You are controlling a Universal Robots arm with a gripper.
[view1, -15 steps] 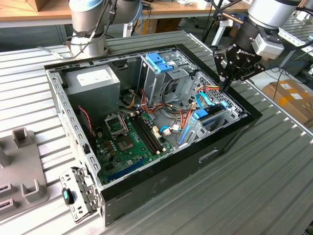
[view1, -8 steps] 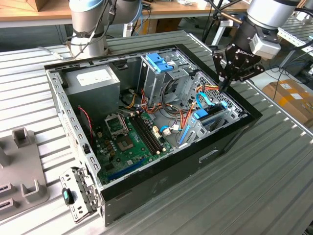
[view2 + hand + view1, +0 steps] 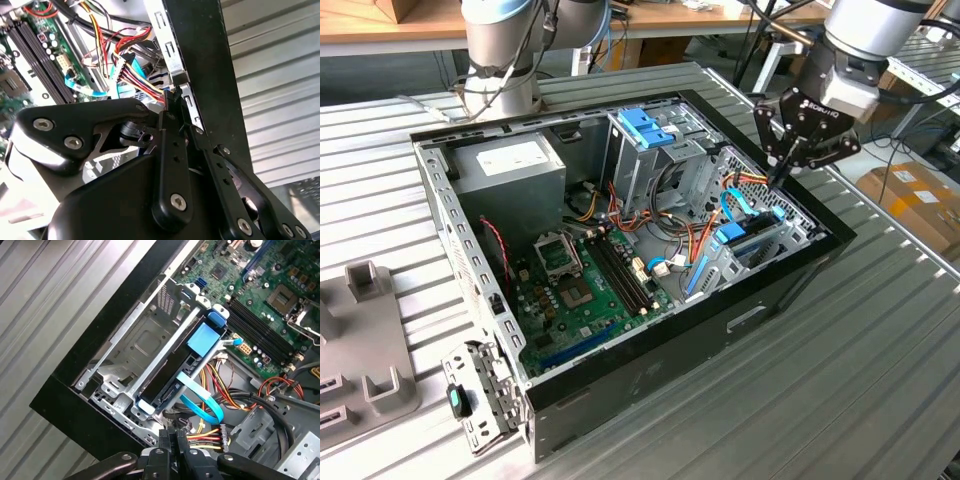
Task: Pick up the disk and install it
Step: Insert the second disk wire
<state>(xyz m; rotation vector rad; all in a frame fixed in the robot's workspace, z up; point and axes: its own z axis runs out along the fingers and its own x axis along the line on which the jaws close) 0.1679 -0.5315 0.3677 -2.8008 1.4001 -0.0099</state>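
Counter (image 3: pixel 880 380) of grey ribbed metal carries an open black computer case (image 3: pixel 650 385) in the exterior view. Inside it lie a green circuit board (image 3: pixel 575 290), a grey box with a white sticker (image 3: pixel 510 165), a grey metal cage with a bright blue latch (image 3: pixel 648 128), and bundles of coloured wires (image 3: pixel 705 235). The black gripper (image 3: pixel 782 178) hangs over the case corner at the exterior view's right, its tips nearly together with coloured wires between them.

In the second wrist view the gripper (image 3: pixel 176 100) sits just beside the case's black wall (image 3: pixel 200 60).

In the first wrist view the disk (image 3: pixel 172 372), dark with blue plastic side rails and a pale blue label, rests in a metal bay (image 3: pixel 135 347) at the case's edge. A blue ribbon cable (image 3: pixel 202 405) plugs into its end.
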